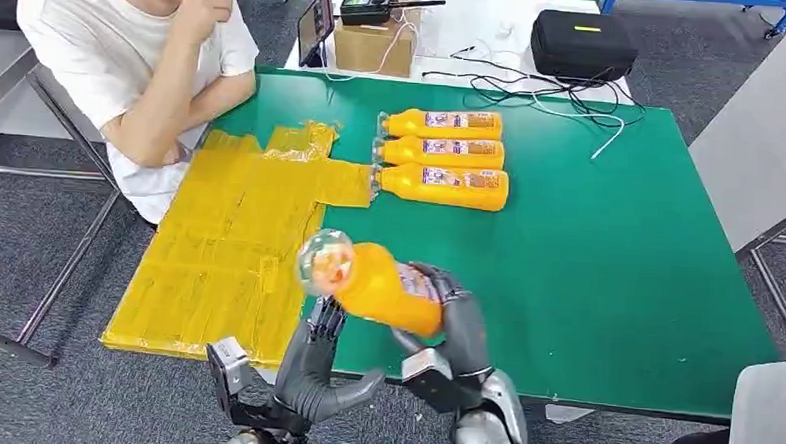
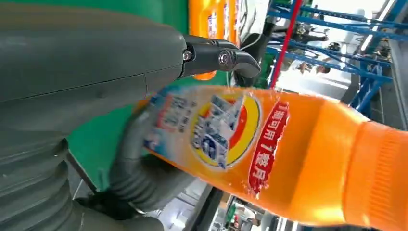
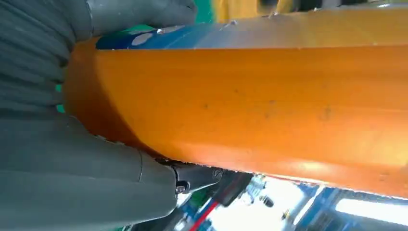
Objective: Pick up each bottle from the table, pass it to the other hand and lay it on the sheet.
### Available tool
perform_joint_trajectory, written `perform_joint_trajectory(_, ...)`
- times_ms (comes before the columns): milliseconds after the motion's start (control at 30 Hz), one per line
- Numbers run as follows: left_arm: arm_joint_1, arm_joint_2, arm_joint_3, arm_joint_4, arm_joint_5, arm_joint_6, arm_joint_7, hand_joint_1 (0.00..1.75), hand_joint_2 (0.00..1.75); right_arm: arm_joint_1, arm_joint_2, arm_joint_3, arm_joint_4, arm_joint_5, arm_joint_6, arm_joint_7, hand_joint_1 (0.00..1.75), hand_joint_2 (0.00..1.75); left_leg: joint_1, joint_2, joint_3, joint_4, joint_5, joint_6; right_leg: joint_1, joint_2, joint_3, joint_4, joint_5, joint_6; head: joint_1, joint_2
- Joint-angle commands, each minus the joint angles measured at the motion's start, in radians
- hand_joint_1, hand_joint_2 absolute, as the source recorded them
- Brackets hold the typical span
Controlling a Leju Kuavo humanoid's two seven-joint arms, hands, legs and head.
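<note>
My right hand (image 1: 460, 320) grips an orange bottle (image 1: 381, 287) by its labelled part, holding it tilted above the table's front edge with its clear round end towards me. In the right wrist view the bottle (image 3: 269, 96) lies across the right hand (image 3: 72, 159), whose fingers wrap it. My left hand (image 1: 319, 344) reaches up beneath the bottle's free end. From the left wrist, the left hand (image 2: 96, 62) has its fingers stretched out alongside the bottle (image 2: 288, 159) with a gap between them. Three more orange bottles (image 1: 442, 151) lie side by side on the green table (image 1: 607, 261). The yellow sheet (image 1: 228, 245) covers the table's left part.
A person (image 1: 146, 61) in a white shirt sits at the table's far left corner, elbow on the edge. Behind the table stand a cardboard box (image 1: 375, 46), a black case (image 1: 582, 42) and loose cables (image 1: 535, 88). A grey chair (image 1: 771, 419) stands at the lower right.
</note>
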Motion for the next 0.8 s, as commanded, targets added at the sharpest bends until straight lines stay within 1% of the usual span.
perform_joint_trajectory(33, -0.038, 0.011, 0.007, -0.008, -0.003, 0.012, -0.008, 0.00, 1.75, -0.047, 0.013, 0.144, 0.126, -0.019, 0.026, 0.003, 1.75, 1.75, 0.001, 0.002, 0.002, 0.000, 0.000, -0.002, 0.001, 0.001, 0.002, -0.001, 0.000, -0.002, 0.000, 0.000)
perform_joint_trajectory(67, -0.041, 0.009, 0.011, -0.013, -0.004, 0.013, -0.008, 0.00, 1.75, -0.061, 0.009, 0.166, 0.147, -0.019, 0.044, 0.012, 1.75, 1.75, 0.002, 0.001, 0.003, 0.000, -0.001, -0.002, 0.002, 0.001, 0.003, 0.000, 0.000, -0.003, 0.000, 0.000)
perform_joint_trajectory(367, -0.038, 0.009, 0.012, -0.017, -0.004, 0.013, -0.008, 0.00, 1.75, -0.072, 0.007, 0.176, 0.157, -0.014, 0.047, 0.021, 1.75, 1.75, 0.000, 0.001, 0.001, 0.000, 0.000, -0.001, 0.000, 0.001, 0.001, 0.000, 0.000, -0.001, 0.000, 0.000)
perform_joint_trajectory(467, -0.042, 0.007, 0.018, -0.011, -0.001, 0.018, -0.003, 0.00, 1.75, -0.084, 0.005, 0.206, 0.156, 0.012, 0.055, 0.029, 1.75, 1.75, 0.001, 0.001, 0.002, 0.000, 0.000, -0.001, 0.001, 0.000, 0.002, -0.001, 0.000, -0.002, 0.000, 0.000)
perform_joint_trajectory(533, -0.049, -0.003, 0.031, 0.001, 0.008, 0.037, 0.014, 0.00, 1.75, -0.086, 0.000, 0.233, 0.147, 0.055, 0.034, 0.035, 1.75, 1.75, 0.001, 0.001, 0.002, 0.000, -0.001, -0.001, 0.001, 0.001, 0.001, 0.000, 0.000, -0.002, 0.000, 0.000)
perform_joint_trajectory(667, -0.055, -0.006, 0.035, 0.004, 0.012, 0.044, 0.022, 0.00, 1.75, -0.083, 0.003, 0.242, 0.143, 0.062, 0.027, 0.038, 1.75, 1.75, 0.001, 0.000, 0.001, 0.000, 0.000, -0.001, 0.001, 0.000, 0.002, 0.000, 0.000, -0.002, 0.000, 0.000)
perform_joint_trajectory(700, -0.059, -0.012, 0.041, 0.014, 0.032, 0.048, 0.046, 0.02, 1.75, -0.084, -0.003, 0.253, 0.141, 0.070, 0.018, 0.041, 1.75, 1.75, 0.001, 0.000, 0.002, 0.000, -0.001, -0.002, 0.001, 0.000, 0.002, 0.000, 0.000, -0.002, 0.000, 0.000)
perform_joint_trajectory(733, -0.062, -0.014, 0.042, 0.016, 0.047, 0.043, 0.058, 1.24, 1.75, -0.085, -0.004, 0.257, 0.142, 0.078, 0.009, 0.041, 1.75, 1.75, 0.000, 0.000, 0.001, 0.000, 0.000, -0.001, 0.001, 0.000, 0.001, 0.000, 0.000, -0.002, 0.000, 0.000)
perform_joint_trajectory(767, -0.065, -0.015, 0.044, 0.019, 0.074, 0.029, 0.079, 1.75, 1.75, -0.088, -0.003, 0.262, 0.149, 0.081, 0.000, 0.045, 1.75, 1.75, 0.001, 0.000, 0.002, 0.000, -0.001, -0.002, 0.001, 0.000, 0.002, 0.000, 0.000, -0.002, 0.000, 0.000)
perform_joint_trajectory(800, -0.068, -0.015, 0.045, 0.024, 0.092, 0.025, 0.095, 1.75, 1.75, -0.094, -0.005, 0.269, 0.155, 0.101, -0.023, 0.046, 1.75, 1.75, 0.001, 0.000, 0.003, 0.000, -0.001, -0.002, 0.002, 0.000, 0.003, -0.001, 0.000, -0.003, 0.000, 0.000)
